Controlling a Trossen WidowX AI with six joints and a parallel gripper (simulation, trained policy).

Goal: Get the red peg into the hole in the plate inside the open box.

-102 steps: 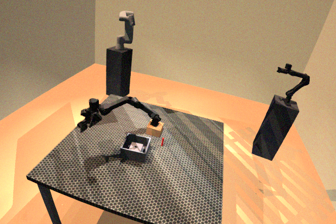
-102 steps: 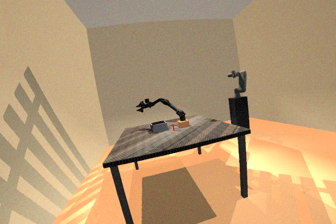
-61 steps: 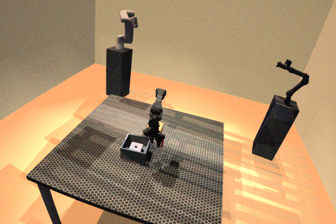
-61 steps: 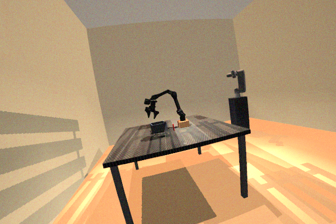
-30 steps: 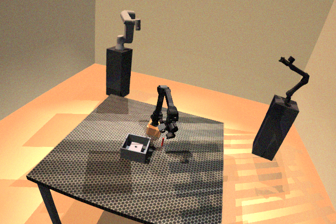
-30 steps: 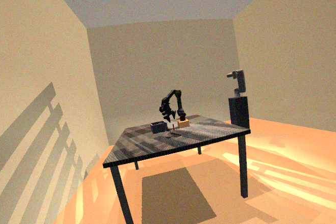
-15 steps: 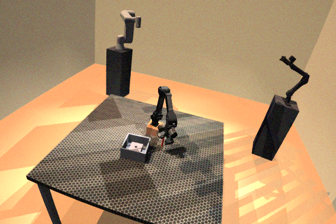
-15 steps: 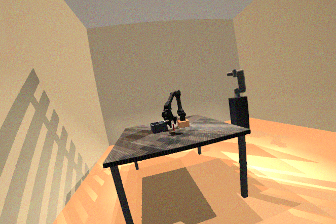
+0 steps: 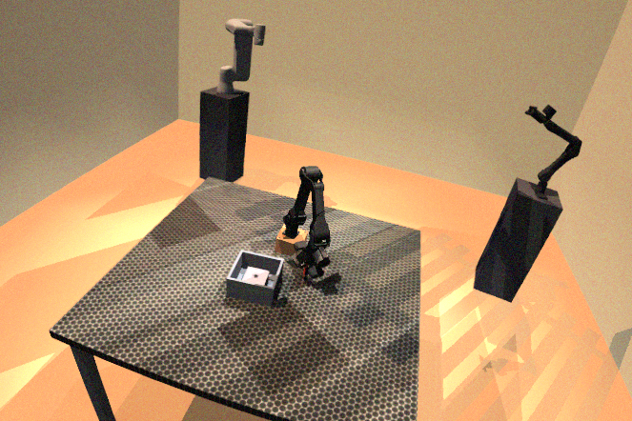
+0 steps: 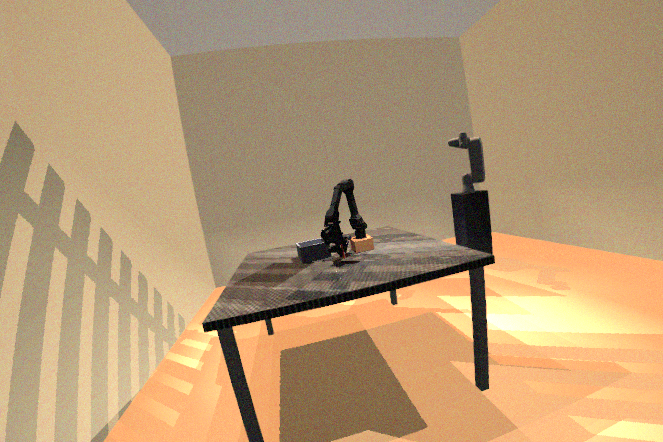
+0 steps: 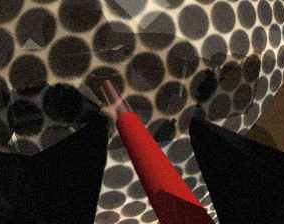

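Observation:
The red peg [image 9: 304,271] [image 10: 343,254] [image 11: 153,162] stands on the table just beside the box; its near end runs out of the bottom of the wrist view. My gripper [image 9: 307,270] [image 10: 340,254] [image 11: 150,125] is low over the table, partly open, with the peg between its fingers. The wrist view shows gaps between the peg and both fingertips. The open grey box [image 9: 251,292] [image 10: 311,251] stands to the left of the gripper in the top view. The pale plate [image 9: 263,277] lies at its bottom, its dark hole [image 9: 255,275] free.
The arm's orange base block [image 9: 284,244] [image 10: 362,244] [image 11: 273,122] is close behind the gripper. The patterned table [image 9: 177,317] [image 10: 290,291] carries all of this. Two other arms stand on dark pedestals [image 9: 222,133] [image 9: 518,243] beyond the table.

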